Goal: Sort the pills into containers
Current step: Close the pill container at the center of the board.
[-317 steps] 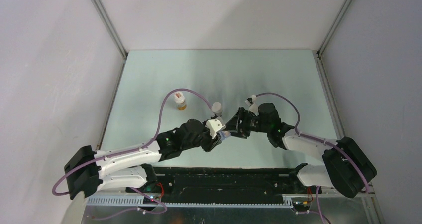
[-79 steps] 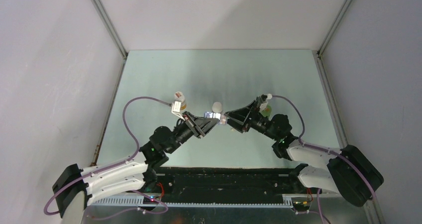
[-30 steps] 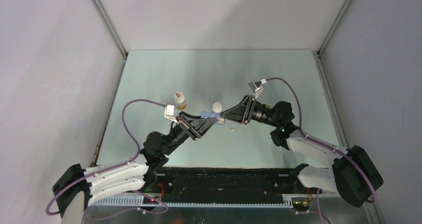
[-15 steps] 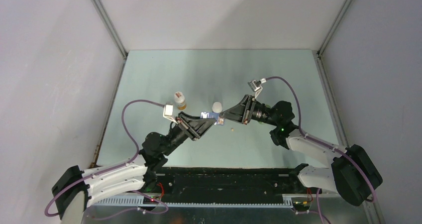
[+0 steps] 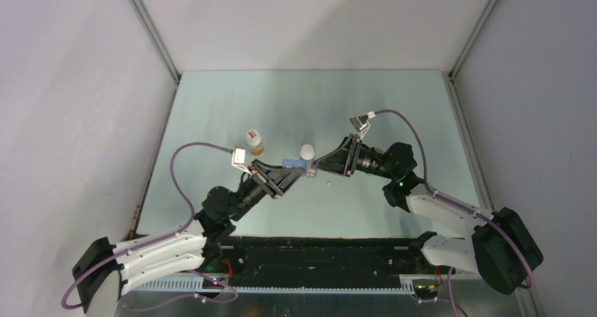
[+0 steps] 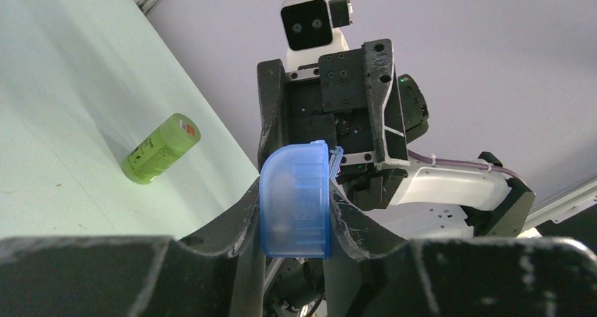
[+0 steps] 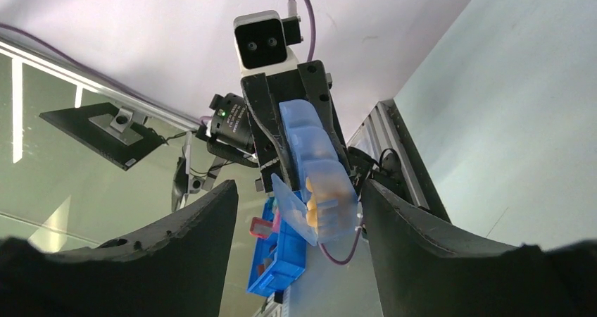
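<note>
My left gripper point(image 5: 284, 169) is shut on the translucent blue pill box point(image 5: 293, 164) and holds it above the table. In the left wrist view the box point(image 6: 296, 201) sits end-on, squeezed between both fingers. My right gripper point(image 5: 315, 168) faces the box's far end. In the right wrist view its jaws point(image 7: 299, 190) stand wide open on either side of the box point(image 7: 313, 155), touching nothing. One lid flap point(image 7: 290, 208) hangs open there, with orange-yellow pills point(image 7: 320, 199) showing in the containers behind it. A loose pill point(image 5: 328, 184) lies on the table below the right gripper.
A white-capped bottle point(image 5: 307, 151) stands just behind the two grippers. An amber white-capped bottle point(image 5: 254, 141) stands further left. A green bottle point(image 6: 160, 148) stands upright on the table. A blue crate point(image 7: 281, 257) shows beyond the table edge.
The right gripper's jaws are still spread apart at the box's end. The pill box has risen with the left gripper. Both arms have moved up.
</note>
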`<state>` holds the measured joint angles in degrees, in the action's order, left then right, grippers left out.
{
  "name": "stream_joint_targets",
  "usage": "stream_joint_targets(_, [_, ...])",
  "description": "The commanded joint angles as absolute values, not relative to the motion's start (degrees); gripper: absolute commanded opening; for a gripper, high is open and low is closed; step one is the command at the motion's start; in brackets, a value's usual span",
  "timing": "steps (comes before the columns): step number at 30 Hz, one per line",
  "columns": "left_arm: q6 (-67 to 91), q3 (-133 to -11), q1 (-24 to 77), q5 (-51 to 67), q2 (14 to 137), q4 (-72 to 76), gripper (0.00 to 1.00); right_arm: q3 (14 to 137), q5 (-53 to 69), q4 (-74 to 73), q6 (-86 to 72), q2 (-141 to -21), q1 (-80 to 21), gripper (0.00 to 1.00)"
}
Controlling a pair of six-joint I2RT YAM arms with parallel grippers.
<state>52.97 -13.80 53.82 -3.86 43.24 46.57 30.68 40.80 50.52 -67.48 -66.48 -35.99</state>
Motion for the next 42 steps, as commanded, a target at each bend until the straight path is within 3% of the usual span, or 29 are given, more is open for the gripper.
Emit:
stream_joint_targets(1, [52.91,-14.06,53.68,-5.0,42.65,46.54,0.0,32.67,40.66,49.31,-65.72,-65.21,-36.0,0.69])
stream_joint_targets(8, [53.04,-14.68,53.62,-3.05,43.2,47.15,0.0,32.7,40.39,49.81,-64.67,-67.74,-36.53,0.63])
stream_joint_targets(16, [52.82,-15.14,53.66,-0.49,44.52,47.54,0.0,32.7,39.42,55.05,-68.01,-70.0,-36.32,0.44])
stream_joint_targets(28, [53.13,-14.78,53.66,-0.67,43.61,47.97,0.0,32.66,41.73,57.19,-69.69,-70.48,-36.21,0.0])
stream_joint_targets(39, [53.46,-15.25,53.63,-1.67,42.56,44.96,0.0,32.65,40.21,51.67,-68.72,-67.94,-36.57,0.0])
stream_joint_targets(42, [53.64,-15.6,53.62,-1.45,42.79,43.98,0.08,32.63,38.27,47.44,-69.66,-66.64,-36.63,0.0])
